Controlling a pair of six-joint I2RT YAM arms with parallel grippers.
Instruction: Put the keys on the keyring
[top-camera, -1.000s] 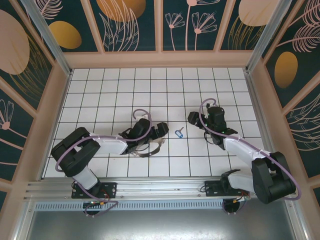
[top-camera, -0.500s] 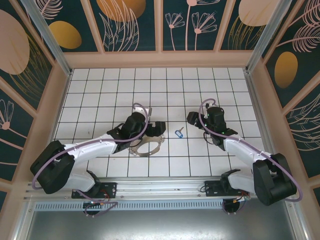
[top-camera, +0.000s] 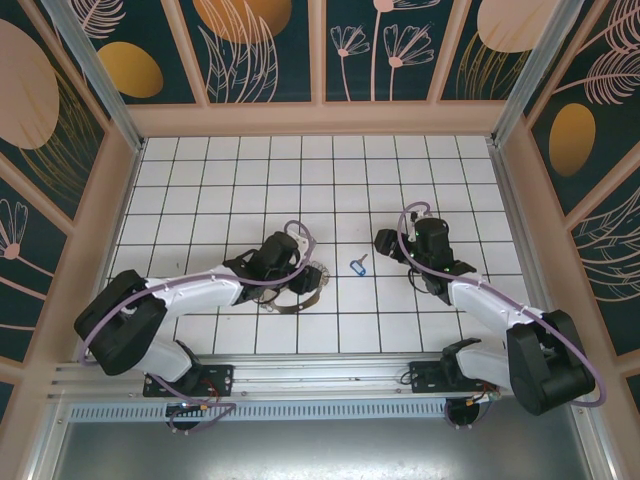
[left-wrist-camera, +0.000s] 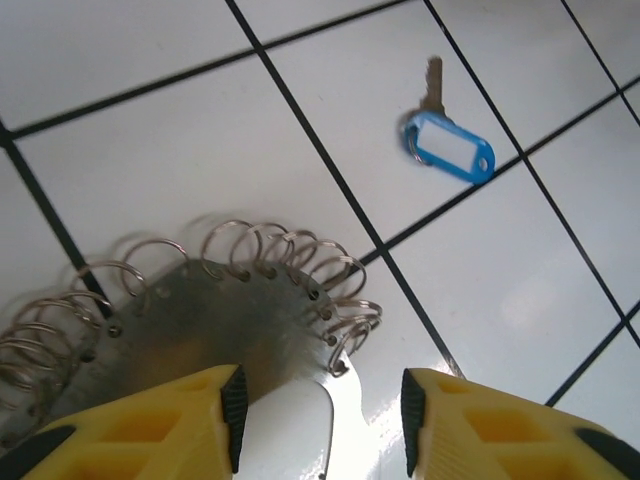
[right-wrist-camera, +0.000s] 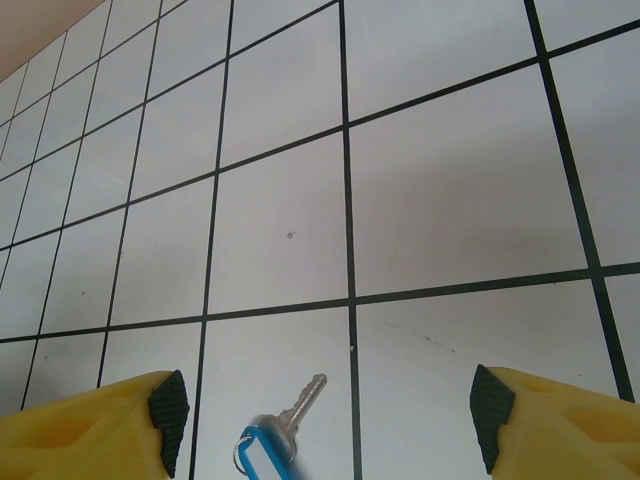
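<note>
Your left pincer sits low over the white tiled table, its yellow fingers partway apart. Nothing is squeezed between the black pads. The keyring lies flat on the table right at the fingertips. It is a grey metal plate, and its rim ahead of the pincer is fringed with wire rings. The plate's near edge runs under the left finger, and a hooked tip of it reaches into the gap between the fingers. You cannot tell from the wrist view whether either finger touches the metal. The key, with its blue head and short blade, lies ahead of this pincer and off to its right. It is well apart from the keyring, with a black tile line between them. Your right pincer stands wide open and holds nothing. The same key lies on the table between its fingers, closer to the left-hand one as the wrist camera sees it, with the blade pointing away from the pincer. From above, the key rests in the gap between your two pincers.
</note>
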